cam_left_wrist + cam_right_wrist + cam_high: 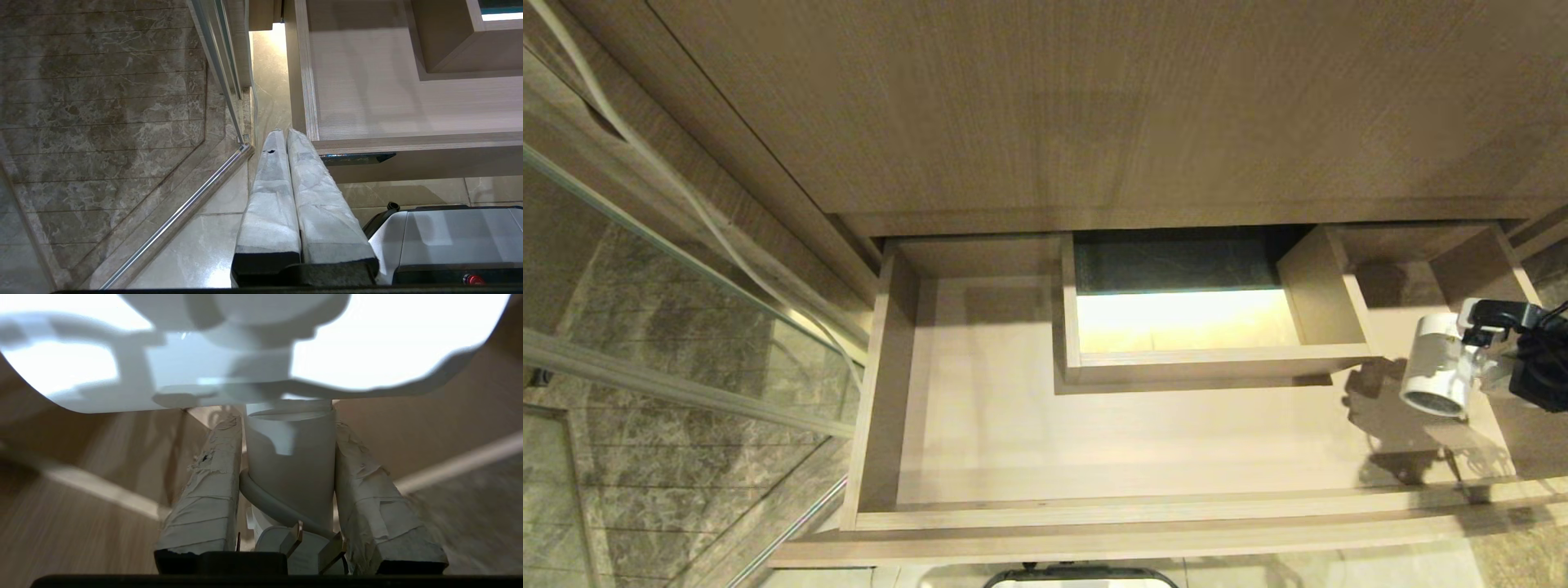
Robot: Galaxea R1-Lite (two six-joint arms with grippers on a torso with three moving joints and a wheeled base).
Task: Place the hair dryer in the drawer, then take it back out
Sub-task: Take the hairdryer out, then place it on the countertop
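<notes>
The head camera looks steeply down into the open drawer. The left wrist camera, low beside the drawer's front corner, faces mostly the marble floor and shower glass, with the drawer's floor and boxed cut-out partly in view at the top right, both shared with the head view. The right wrist camera sits close against the hair dryer.

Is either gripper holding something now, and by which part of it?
The right gripper holds the hair dryer by its handle, over the drawer. The left gripper holds nothing.

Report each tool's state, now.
Left tool: shut, holding nothing.
Right tool: shut on the hair dryer.
</notes>
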